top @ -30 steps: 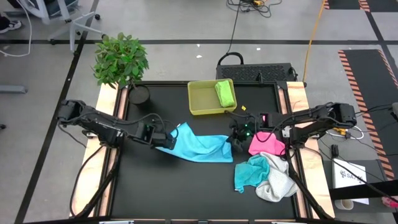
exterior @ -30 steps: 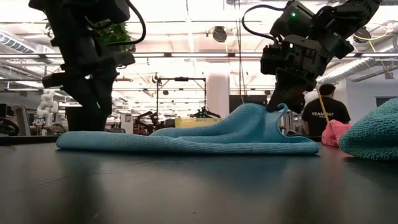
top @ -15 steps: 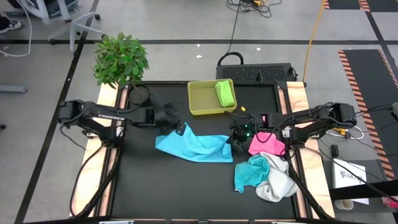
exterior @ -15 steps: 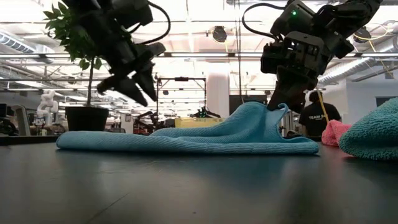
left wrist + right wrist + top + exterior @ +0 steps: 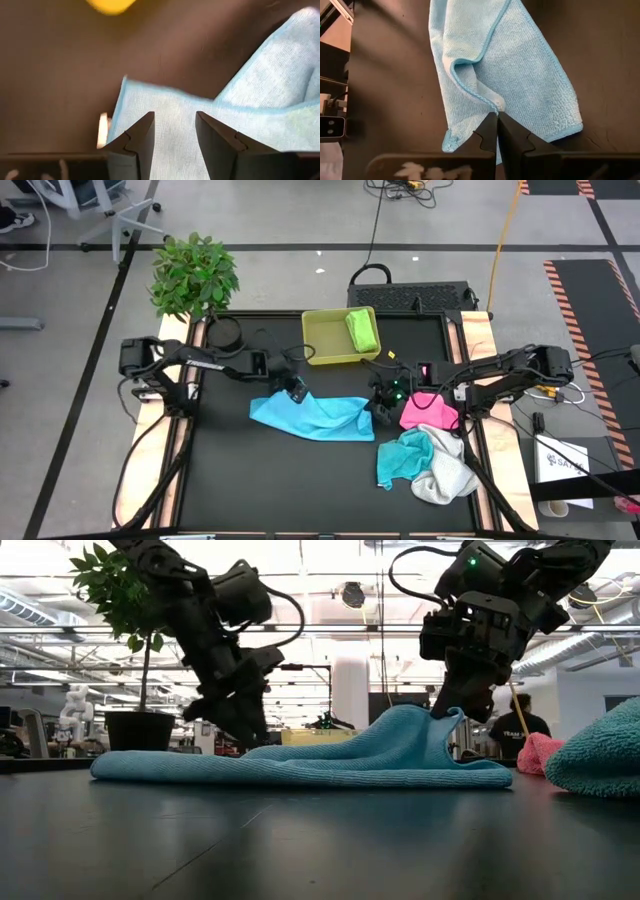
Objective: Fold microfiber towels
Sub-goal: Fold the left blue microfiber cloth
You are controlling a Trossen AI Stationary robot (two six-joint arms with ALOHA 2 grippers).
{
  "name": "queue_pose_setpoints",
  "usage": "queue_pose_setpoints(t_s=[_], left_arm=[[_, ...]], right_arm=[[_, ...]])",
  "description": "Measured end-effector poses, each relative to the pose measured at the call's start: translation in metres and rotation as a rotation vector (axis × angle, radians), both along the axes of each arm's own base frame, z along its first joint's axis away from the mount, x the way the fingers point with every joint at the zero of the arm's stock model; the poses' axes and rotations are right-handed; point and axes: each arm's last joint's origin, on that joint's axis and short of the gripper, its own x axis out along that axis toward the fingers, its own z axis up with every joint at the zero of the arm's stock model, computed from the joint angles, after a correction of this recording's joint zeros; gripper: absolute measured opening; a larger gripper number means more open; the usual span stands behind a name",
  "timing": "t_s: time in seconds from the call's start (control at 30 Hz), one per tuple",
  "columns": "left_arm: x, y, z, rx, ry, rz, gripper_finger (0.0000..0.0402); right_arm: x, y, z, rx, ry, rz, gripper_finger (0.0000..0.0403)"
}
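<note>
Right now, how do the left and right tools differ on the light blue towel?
The left tool is open, poised over a corner of the light blue towel and holding nothing. The right tool is shut on a pinched fold at the towel's opposite end, lifting it into a peak. The left arm reaches farther in across the table than the right. Both point down at the same towel.

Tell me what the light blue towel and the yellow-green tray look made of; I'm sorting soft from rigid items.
The light blue towel looks like soft microfiber cloth: matte, finely looped weave, stitched hem, and it drapes and folds. The yellow-green tray looks like rigid plastic, probably smooth: straight upright walls, sharp corners, even colour. The lime green towel inside it appears to be soft cloth too.
</note>
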Motion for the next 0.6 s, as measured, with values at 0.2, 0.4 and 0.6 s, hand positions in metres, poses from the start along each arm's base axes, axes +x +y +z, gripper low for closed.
queue_pose_setpoints(t_s=[0.2,0.4,0.6], left_arm=[[-0.004,0.011,0.001,0.043,0.035,0.002,0.0145],[-0.003,0.016,-0.008,0.041,0.066,0.010,0.0145],[0.002,0.017,-0.024,0.042,0.110,-0.003,0.0145]], right_arm=[[0.000,0.000,0.000,0.002,-0.002,-0.002,0.0000],[0.000,0.000,0.000,0.002,-0.003,-0.002,0.0000],[0.000,0.000,0.000,0.006,-0.003,-0.006,0.0000]])
